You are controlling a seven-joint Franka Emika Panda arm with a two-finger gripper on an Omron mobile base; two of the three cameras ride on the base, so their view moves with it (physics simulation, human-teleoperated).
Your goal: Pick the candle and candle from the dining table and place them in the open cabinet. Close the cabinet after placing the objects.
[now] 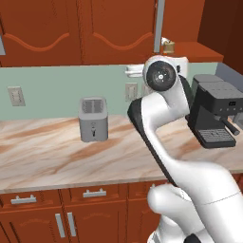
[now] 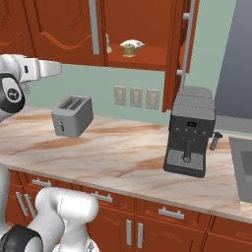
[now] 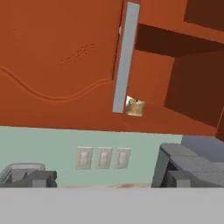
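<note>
both candles (image 2: 129, 48) sat inside the open cabinet (image 2: 147, 29); hand released, empty; swinging its door (image 2: 184, 49) carelessly could clip the coffee machine (image 2: 191, 132) below the cabinet.

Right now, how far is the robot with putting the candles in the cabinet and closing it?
Done: both candles appear to sit on the open cabinet's shelf, the tan candle and the other candle to its left. In hand: nothing; the gripper is open and empty, facing the cabinet. Left: closing the cabinet door, which stands open.
</note>
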